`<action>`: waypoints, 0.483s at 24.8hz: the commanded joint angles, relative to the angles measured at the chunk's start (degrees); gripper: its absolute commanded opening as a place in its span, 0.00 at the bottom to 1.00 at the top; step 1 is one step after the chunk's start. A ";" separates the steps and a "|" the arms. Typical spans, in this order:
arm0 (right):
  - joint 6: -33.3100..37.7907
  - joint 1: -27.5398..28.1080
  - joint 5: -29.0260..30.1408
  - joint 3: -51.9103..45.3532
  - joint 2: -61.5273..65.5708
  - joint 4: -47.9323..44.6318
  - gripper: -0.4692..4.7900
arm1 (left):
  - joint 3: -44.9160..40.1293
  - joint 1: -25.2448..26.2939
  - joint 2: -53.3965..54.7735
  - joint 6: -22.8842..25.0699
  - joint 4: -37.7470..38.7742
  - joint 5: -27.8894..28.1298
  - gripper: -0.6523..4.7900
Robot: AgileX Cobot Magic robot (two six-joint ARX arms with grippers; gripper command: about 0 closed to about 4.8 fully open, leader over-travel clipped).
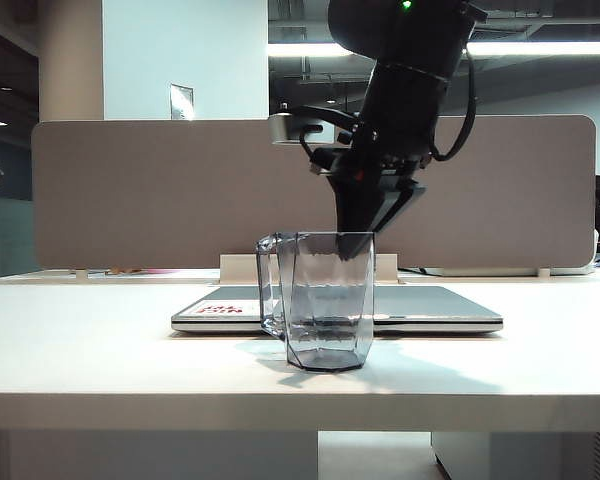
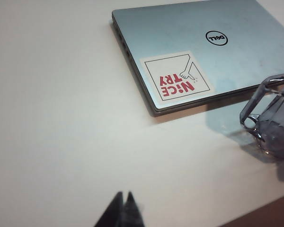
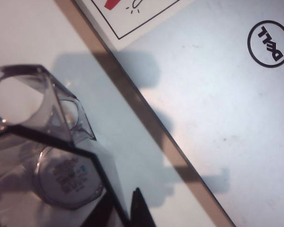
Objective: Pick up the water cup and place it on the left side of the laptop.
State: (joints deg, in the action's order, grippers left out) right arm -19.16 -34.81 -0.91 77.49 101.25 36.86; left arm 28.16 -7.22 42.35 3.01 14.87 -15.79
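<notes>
Right claw (image 1: 355, 250) at the water cup (image 1: 323, 302) rim, one finger inside, jaws slightly parted astride the wall, cup upright on white counter (image 1: 100, 340) just before the closed laptop (image 1: 430, 305), left claw (image 2: 123, 208) shut above bare counter.

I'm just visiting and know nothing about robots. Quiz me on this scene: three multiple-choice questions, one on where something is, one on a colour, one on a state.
1. Where does the water cup stand?
A on the table, beside the laptop
B on the laptop's lid
C lifted in the air

2. What colour is the print on the sticker?
A green
B red
C blue

3. How are the fingers of the left gripper?
A wide open
B closed on the cup
C together, holding nothing

Answers:
1 A: the cup's base rests on the table, with the right gripper at its rim.
2 B: the sticker's letters are red.
3 C: the left gripper hovers over the table, away from the cup.
</notes>
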 commanded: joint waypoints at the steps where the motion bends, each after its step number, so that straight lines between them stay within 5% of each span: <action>1: -0.37 -0.07 -0.46 -0.13 0.66 -0.28 0.26 | 0.33 0.04 -0.09 0.02 -0.37 0.17 0.11; 6: -0.35 -0.04 -0.68 0.35 0.61 -0.68 0.49 | 0.33 0.04 -0.09 0.04 -0.39 0.17 0.11; 12: -0.35 -0.07 -0.70 2.27 0.61 0.55 0.50 | 0.33 0.04 -0.09 0.04 -0.39 0.59 0.11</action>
State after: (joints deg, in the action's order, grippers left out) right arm -19.31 -34.81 -0.93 78.70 102.37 37.01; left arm 28.16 -7.22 42.33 3.01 14.87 -15.40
